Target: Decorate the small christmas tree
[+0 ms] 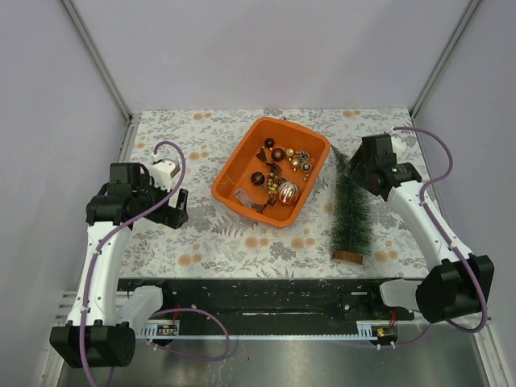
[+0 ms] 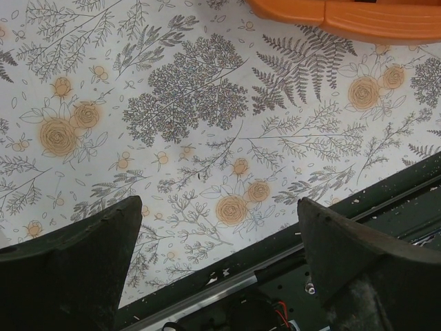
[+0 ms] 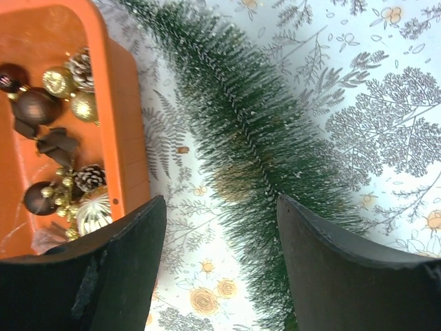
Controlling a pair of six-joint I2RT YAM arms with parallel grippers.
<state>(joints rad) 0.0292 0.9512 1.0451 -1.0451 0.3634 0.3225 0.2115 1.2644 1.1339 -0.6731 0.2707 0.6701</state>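
Black fingers of the right gripper (image 3: 219, 201) stand apart above the small christmas tree (image 3: 255, 152), a dark green, lightly frosted bottle-brush cone that lies on its side on the floral tablecloth (image 1: 201, 234), tip toward twelve o'clock, round brown base toward six. It sits just at three o'clock of the orange plastic tub (image 1: 236, 157) holding gold and brown baubles (image 1: 287, 191). At nine o'clock of the tub, the left gripper (image 2: 219, 207) hangs wide apart over bare cloth.
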